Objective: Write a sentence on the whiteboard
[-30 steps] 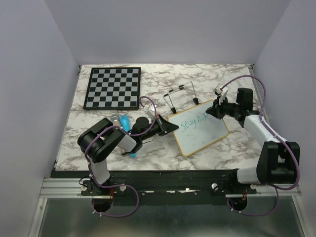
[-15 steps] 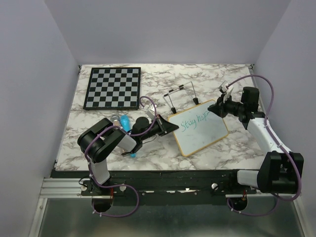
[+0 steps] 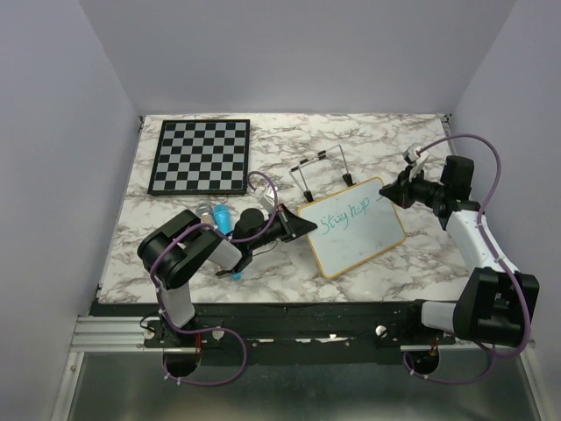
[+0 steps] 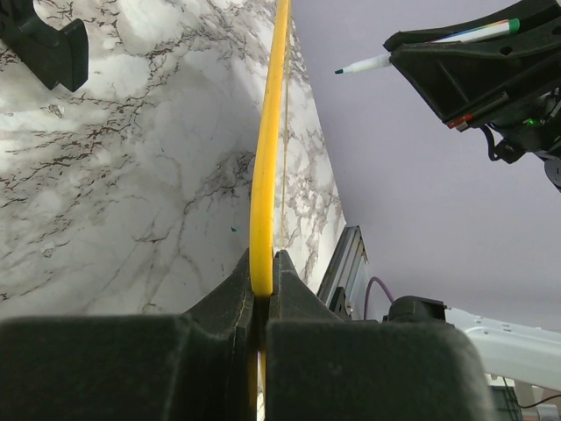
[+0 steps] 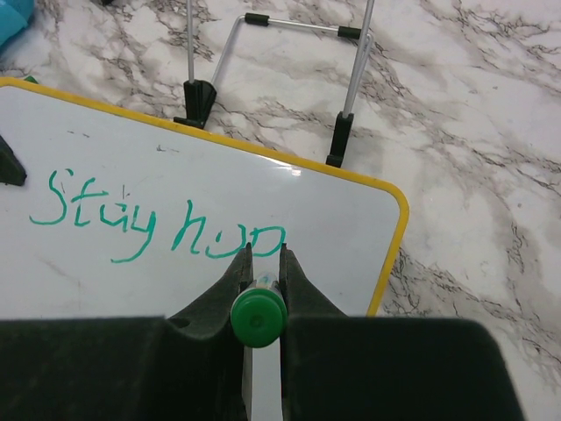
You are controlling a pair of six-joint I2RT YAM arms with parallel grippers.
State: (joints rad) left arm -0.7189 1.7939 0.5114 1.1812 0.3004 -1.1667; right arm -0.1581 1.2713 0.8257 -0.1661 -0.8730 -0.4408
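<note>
Starts with the marble table (image 3: 421, 254), carrying the whiteboard (image 3: 355, 230) at front centre, turned aslant, just before a wire stand (image 3: 323, 171). Finds the left arm folded low, elbow back, forearm reaching rightward, with the left gripper (image 3: 302, 226) pinching the board's yellow left edge. Finds the right arm stretched in from the right, wrist raised, with the right gripper (image 3: 399, 191) hanging by the board's far right corner, clamped on a green-capped marker (image 5: 259, 317), tip in the air. Reads "Stay hap" in green as the sentence (image 5: 158, 224), last letters unclear. Loses the marker's barrel between the fingers from the right wrist.
</note>
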